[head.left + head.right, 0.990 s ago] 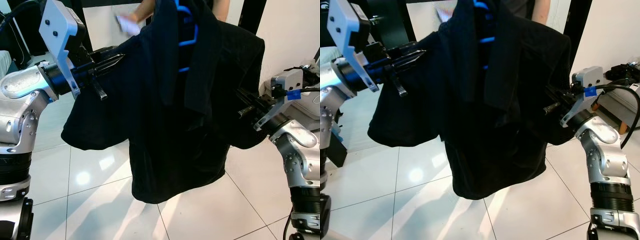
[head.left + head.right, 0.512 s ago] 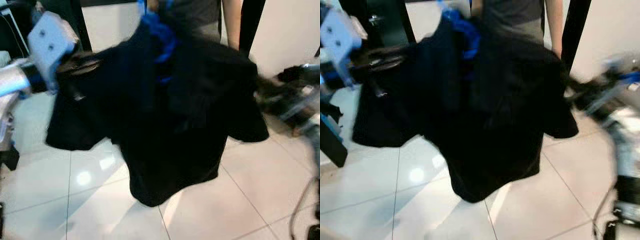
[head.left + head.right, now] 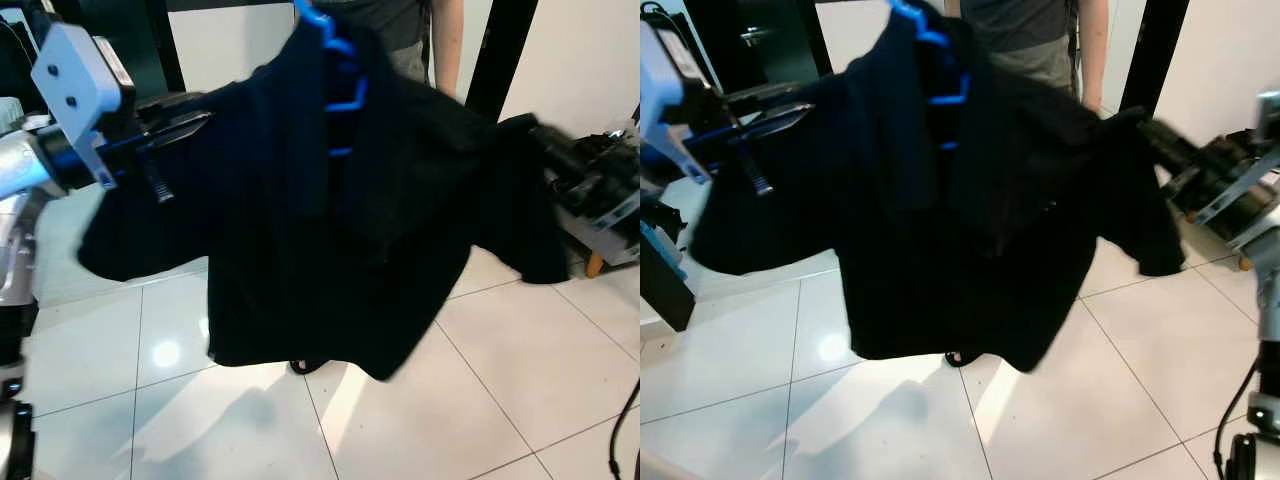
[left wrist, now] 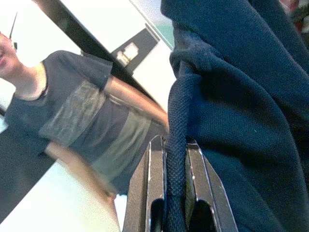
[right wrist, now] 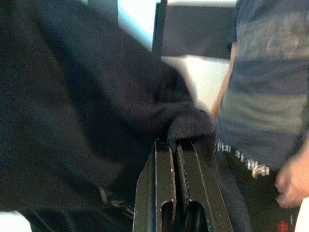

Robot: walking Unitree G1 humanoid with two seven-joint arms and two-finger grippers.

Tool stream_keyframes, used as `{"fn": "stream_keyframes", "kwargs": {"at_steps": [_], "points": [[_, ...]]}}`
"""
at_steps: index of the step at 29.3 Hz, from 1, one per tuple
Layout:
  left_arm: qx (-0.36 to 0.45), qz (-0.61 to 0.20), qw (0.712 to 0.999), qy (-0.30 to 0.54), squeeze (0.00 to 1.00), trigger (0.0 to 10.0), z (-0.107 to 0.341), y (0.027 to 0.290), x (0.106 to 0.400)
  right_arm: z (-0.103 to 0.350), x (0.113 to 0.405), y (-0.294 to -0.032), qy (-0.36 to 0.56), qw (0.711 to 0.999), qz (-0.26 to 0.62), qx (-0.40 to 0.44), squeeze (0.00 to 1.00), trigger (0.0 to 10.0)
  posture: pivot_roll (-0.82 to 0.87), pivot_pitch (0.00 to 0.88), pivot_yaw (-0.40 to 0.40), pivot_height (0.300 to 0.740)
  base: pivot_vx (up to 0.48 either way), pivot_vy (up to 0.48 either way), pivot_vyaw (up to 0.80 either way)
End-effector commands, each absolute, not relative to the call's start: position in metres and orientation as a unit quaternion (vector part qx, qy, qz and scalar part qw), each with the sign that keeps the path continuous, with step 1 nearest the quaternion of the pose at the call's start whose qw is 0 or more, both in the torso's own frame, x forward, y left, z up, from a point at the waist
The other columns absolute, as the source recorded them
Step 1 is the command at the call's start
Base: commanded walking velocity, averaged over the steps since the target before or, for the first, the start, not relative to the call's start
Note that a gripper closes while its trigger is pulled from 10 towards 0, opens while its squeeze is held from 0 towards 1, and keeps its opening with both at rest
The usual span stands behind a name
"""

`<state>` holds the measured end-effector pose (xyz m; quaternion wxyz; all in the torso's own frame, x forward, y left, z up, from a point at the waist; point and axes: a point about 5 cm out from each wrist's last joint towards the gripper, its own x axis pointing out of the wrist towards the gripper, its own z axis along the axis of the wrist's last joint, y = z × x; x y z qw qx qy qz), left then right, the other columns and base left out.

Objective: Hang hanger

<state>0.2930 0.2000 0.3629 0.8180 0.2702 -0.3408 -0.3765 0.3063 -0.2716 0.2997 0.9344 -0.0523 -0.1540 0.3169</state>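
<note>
our left gripper (image 4: 175,193) and right gripper (image 5: 175,154) each pinch the dark shirt (image 3: 330,230) on its blue hanger (image 3: 340,60); fabric could slip, dropping it.

Glossy white tile floor (image 3: 520,400) w/ dark grout lines, a bright light glare (image 3: 165,354) near left. Far: black vertical posts (image 3: 497,60) against a white wall (image 3: 585,60) (right side), dark panel far left.
</note>
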Motion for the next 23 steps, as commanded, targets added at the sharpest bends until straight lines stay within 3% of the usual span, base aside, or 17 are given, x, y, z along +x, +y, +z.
{"fn": "stream_keyframes", "kwargs": {"at_steps": [1, 2, 11, 14, 20, 23], "points": [[0.243, -0.378, 0.804, -0.388, 0.00, 10.0, 0.376, 0.197, 0.284, 0.292, 0.310, -0.272, -0.132, 0.942, 0.306, -0.053, 0.25, 10.0, -0.05, 0.002, -0.002, 0.740, 0.000, 0.000, 0.00], [0.240, -0.384, 0.803, -0.387, 0.00, 10.0, 0.375, 0.196, 0.284, 0.291, 0.310, -0.272, -0.130, 0.940, 0.311, -0.047, 1.00, 10.0, -0.05, 0.002, -0.002, 0.740, 0.000, 0.000, 0.00], [0.267, -0.407, 0.801, -0.348, 0.00, 10.0, 0.358, 0.201, 0.285, 0.301, 0.302, -0.277, -0.151, 0.932, 0.328, -0.025, 1.00, 10.0, -0.05, 0.006, -0.007, 0.740, 0.000, 0.000, 0.00], [0.313, -0.389, 0.814, -0.296, 0.00, 10.0, 0.341, 0.210, 0.292, 0.304, 0.291, -0.292, -0.155, 0.927, 0.343, 0.001, 1.00, 10.0, -0.05, 0.006, -0.008, 0.740, 0.000, 0.000, 0.00], [0.320, -0.354, 0.844, -0.244, 0.00, 10.0, 0.319, 0.220, 0.304, 0.294, 0.284, -0.317, -0.138, 0.944, 0.300, 0.017, 1.00, 10.0, -0.06, 0.009, -0.008, 0.740, 0.000, 0.000, 0.00], [0.295, -0.356, 0.857, -0.226, 0.00, 10.0, 0.301, 0.219, 0.306, 0.269, 0.287, -0.330, -0.091, 0.963, 0.253, 0.022, 1.00, 10.0, -0.06, 0.009, -0.008, 0.740, 0.000, 0.000, 0.00]]}}
